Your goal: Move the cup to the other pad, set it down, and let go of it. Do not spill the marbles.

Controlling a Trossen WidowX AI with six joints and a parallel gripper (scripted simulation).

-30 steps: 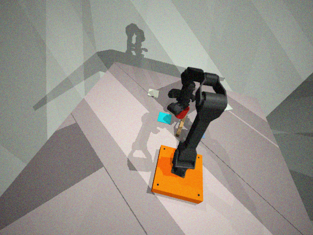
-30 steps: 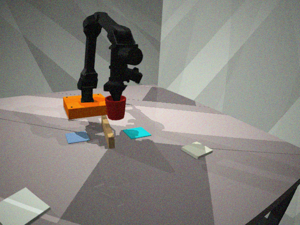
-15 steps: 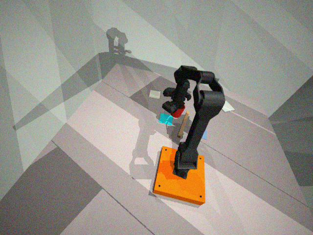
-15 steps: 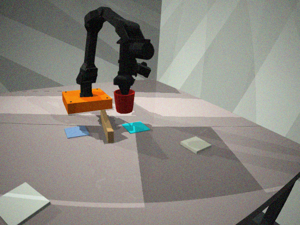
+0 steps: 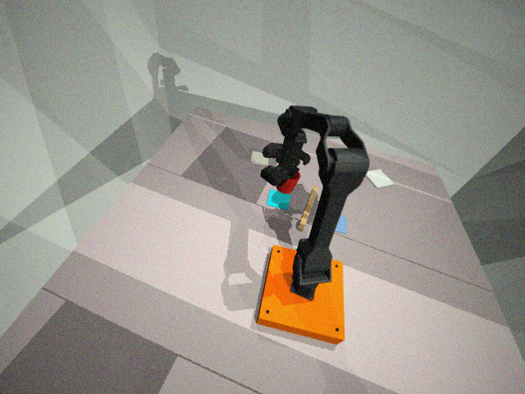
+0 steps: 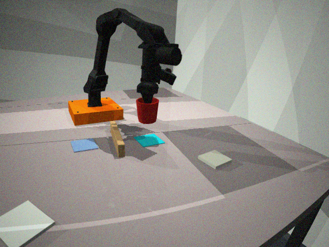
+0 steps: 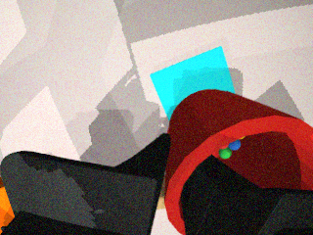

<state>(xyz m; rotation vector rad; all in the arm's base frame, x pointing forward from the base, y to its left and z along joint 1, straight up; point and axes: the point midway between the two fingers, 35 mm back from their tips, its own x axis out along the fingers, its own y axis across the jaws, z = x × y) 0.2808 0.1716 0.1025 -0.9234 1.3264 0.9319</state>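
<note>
My gripper [image 5: 287, 172] [image 6: 147, 100] [image 7: 173, 142] is shut on the wall of the red cup [image 5: 289, 184] [image 6: 147, 112] [image 7: 207, 110], one finger inside it and one outside. The cup is in the air, about upright in the exterior view, near and above the cyan pad [image 5: 277, 198] [image 6: 149, 140] [image 7: 196, 64]. In the wrist view a green marble [image 7: 225, 154], a blue marble [image 7: 235, 145] and a sliver of yellow show inside the cup; the rest of its inside is hidden. The blue pad [image 5: 342, 224] [image 6: 83, 145] is bare.
A wooden bar [image 5: 308, 208] [image 6: 116, 138] lies between the two pads. A pale tile [image 5: 259, 158] [image 6: 214, 158] lies beyond the cyan pad, and a second pale tile [image 5: 380, 178] [image 6: 26, 216] lies farther off on the blue pad's side. The arm stands on an orange base [image 5: 316, 315] [image 6: 92, 117].
</note>
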